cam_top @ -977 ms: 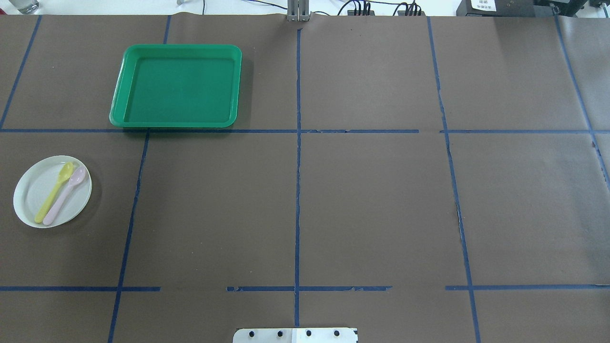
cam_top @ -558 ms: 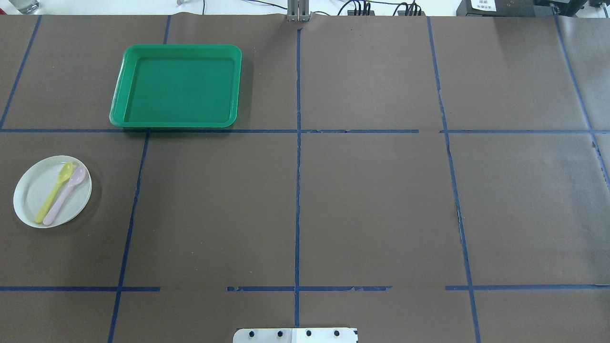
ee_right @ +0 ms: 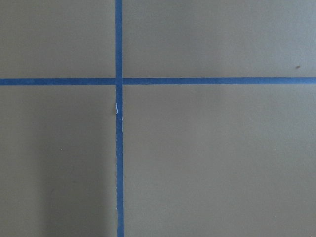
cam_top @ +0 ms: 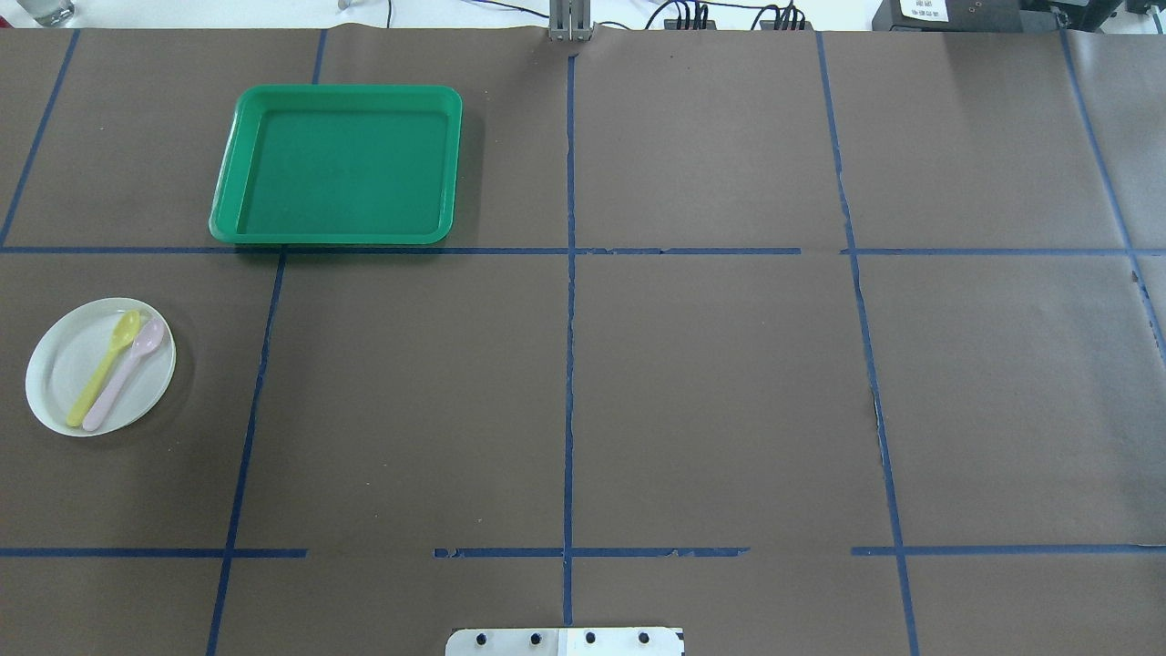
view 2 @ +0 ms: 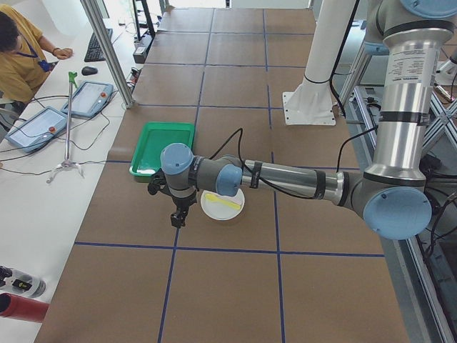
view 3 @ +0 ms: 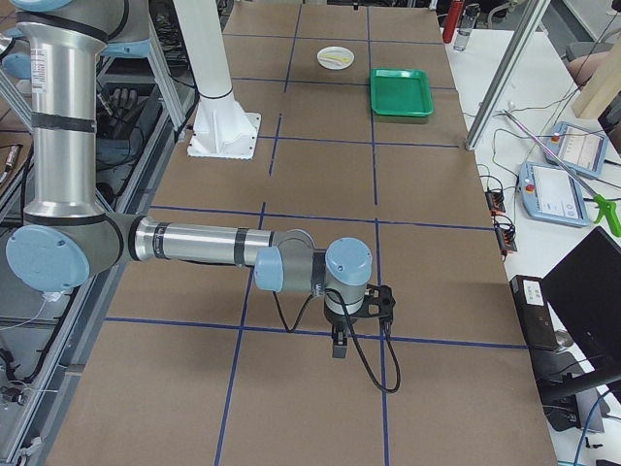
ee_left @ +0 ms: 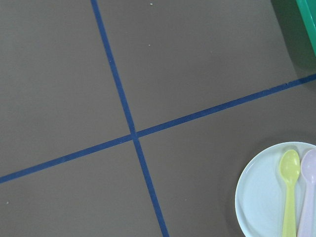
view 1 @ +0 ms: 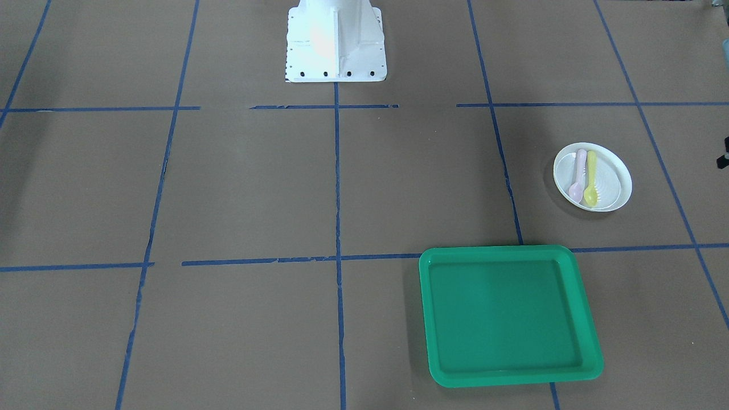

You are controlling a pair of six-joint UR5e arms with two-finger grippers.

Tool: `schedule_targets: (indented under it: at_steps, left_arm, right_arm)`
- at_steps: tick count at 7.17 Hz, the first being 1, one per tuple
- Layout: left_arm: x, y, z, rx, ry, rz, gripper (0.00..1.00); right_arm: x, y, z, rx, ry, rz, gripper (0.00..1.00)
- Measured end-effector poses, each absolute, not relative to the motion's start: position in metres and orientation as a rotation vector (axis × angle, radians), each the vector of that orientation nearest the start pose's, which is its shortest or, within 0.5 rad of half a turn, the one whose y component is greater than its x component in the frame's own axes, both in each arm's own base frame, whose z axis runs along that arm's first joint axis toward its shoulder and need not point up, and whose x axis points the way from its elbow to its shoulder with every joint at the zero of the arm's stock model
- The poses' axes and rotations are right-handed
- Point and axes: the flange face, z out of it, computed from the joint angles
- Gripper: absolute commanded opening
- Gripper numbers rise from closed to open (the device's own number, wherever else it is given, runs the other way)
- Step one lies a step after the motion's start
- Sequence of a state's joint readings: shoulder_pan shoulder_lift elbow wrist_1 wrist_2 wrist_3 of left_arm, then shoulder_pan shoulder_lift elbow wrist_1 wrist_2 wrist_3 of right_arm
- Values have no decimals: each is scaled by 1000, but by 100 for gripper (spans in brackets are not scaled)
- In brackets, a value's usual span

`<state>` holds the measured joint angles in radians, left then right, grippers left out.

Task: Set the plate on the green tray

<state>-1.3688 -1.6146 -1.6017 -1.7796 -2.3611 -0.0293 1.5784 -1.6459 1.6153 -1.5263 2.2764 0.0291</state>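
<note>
White plate (cam_top: 62,366), small and round: lying flat on the brown paper-covered table (cam_top: 710,383), at the near left, not on the tray. Carrying two plastic spoons side by side, a yellow spoon (cam_top: 100,374) and a pink spoon (cam_top: 127,369), both with bowls pointing toward the far side. Also showing in the front view (view 1: 614,176) and in the corner of the left wrist view (ee_left: 256,197).

Green tray (cam_top: 342,169): sitting farther back and a little to the right of the plate, apart from it, showing a flat darker green inside and a raised rim.

Left gripper (view 2: 176,219): hanging over the table beside the plate, not touching it. Appearing only in the left side view, with the fingers standing wide open and nothing being held.

Right gripper (view 3: 337,348): hanging over the table toward its right end, close to a crossing of blue tape lines (ee_right: 118,81), well apart from plate and tray. Appearing only in the right side view, again with the fingers wide open and holding nothing.
</note>
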Motion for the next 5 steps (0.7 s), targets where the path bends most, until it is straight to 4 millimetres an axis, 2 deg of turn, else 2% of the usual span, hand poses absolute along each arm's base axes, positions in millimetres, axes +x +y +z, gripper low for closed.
schedule_targets:
  at_steps: [1, 2, 5]
  left_arm:
    - [81, -523, 608, 152, 835, 225, 100]
    - [102, -515, 620, 134, 842, 185, 100]
    - [142, -499, 644, 112, 792, 150, 100]
  right_arm:
    - [72, -460, 673, 6, -706, 30, 100]
    - [72, -460, 673, 6, -706, 30, 100]
    - [72, -460, 673, 6, -706, 30, 100]
